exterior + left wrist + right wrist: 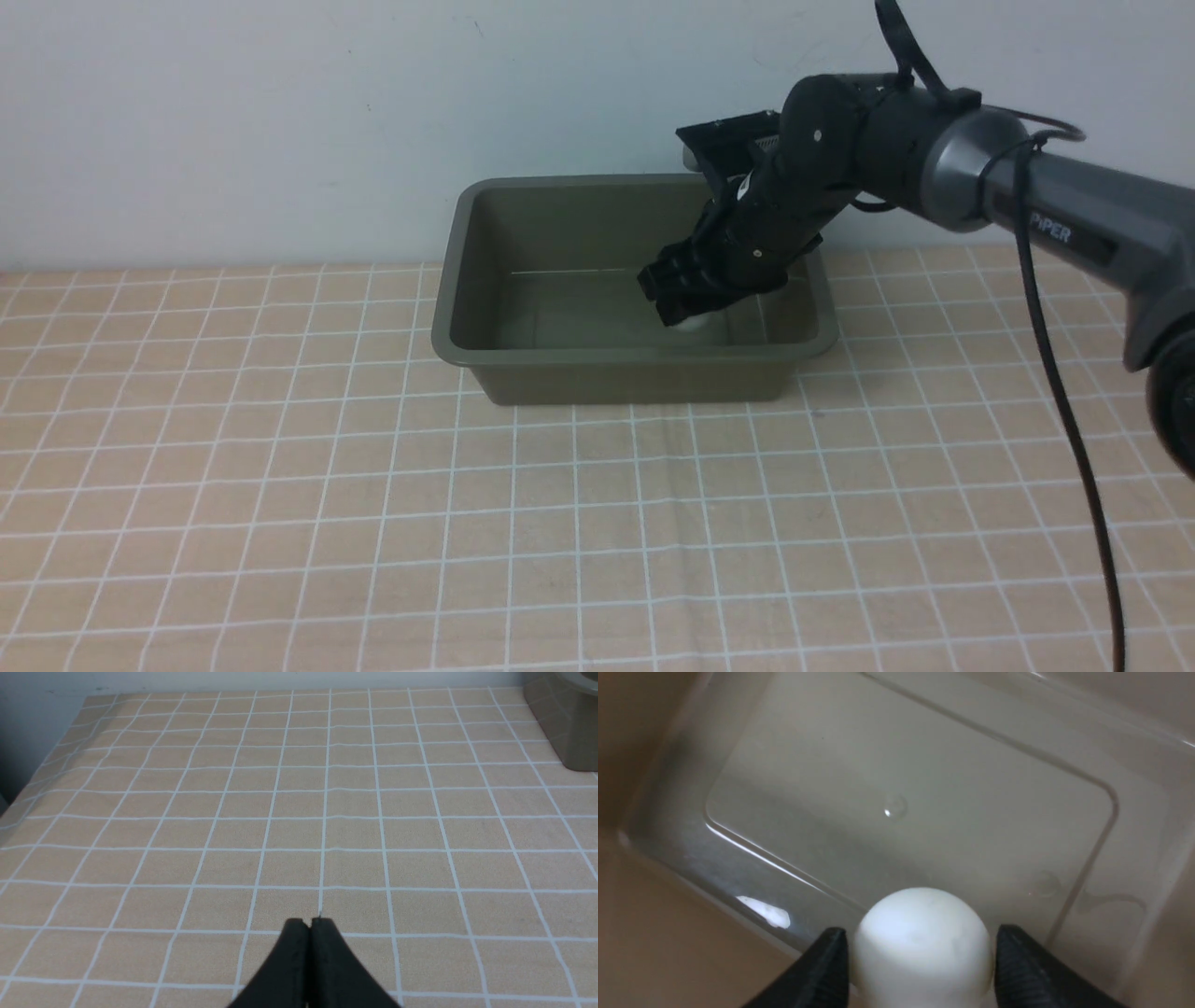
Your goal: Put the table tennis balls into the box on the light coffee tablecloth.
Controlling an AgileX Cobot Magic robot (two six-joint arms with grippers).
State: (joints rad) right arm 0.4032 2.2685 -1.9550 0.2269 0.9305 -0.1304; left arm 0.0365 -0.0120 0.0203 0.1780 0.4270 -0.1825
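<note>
one ball pinched in right gripper, inside box.

L end effector closed, over tablecloth — box corner beyond

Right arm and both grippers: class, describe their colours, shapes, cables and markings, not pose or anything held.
The right arm is a dark grey tube with pale "PIPER" lettering, a silver-grey rounded joint and a black wrist. A thin black cable hangs beside it. The right gripper is black and blocky; its fingers are black, tapering. The left gripper has black wedge-shaped fingers.
</note>
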